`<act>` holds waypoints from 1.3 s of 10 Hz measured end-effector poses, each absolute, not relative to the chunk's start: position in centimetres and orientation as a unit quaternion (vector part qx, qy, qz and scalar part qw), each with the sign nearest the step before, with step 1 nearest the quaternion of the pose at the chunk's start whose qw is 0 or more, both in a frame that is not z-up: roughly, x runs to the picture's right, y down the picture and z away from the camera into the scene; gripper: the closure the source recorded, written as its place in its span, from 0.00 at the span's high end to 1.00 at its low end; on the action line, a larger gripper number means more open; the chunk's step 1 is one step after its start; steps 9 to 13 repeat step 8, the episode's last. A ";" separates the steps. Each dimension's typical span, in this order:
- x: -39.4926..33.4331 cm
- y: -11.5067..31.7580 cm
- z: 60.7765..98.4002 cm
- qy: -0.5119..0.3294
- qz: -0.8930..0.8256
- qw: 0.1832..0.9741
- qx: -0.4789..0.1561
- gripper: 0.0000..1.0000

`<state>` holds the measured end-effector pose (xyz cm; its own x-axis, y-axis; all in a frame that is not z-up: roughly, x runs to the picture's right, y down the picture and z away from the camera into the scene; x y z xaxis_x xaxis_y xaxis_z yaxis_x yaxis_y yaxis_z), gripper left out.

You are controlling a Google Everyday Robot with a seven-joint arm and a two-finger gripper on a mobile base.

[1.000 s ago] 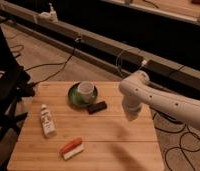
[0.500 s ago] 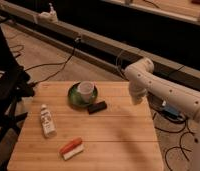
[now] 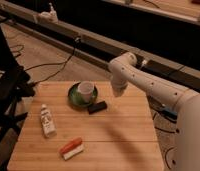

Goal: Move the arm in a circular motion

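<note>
The white arm (image 3: pixel 158 90) of thick rounded segments with rows of small dark dots reaches in from the lower right. It bends at a bulbous joint (image 3: pixel 125 62) above the far right part of the wooden table (image 3: pixel 118 145). Its end segment points down, and the gripper (image 3: pixel 117 90) hangs over the table's back edge, just right of a white cup (image 3: pixel 85 89) on a green plate (image 3: pixel 74 98). The gripper holds nothing that I can see.
A small black block (image 3: pixel 97 107) lies in front of the plate. A white tube (image 3: pixel 47 121) lies at the left and a red-and-white object (image 3: pixel 72 148) near the front. A black chair (image 3: pixel 5 90) stands at the left. Cables (image 3: pixel 53 64) lie on the floor, and a rail (image 3: pixel 93 42) runs behind.
The arm's end has swung from over the right middle of the table toward the back edge and then left, closer to the cup. The objects on the table have not moved.
</note>
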<state>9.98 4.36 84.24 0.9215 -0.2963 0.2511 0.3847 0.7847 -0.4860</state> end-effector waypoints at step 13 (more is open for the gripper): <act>14.0 14.6 77.3 -0.100 -0.166 0.919 -0.345 0.00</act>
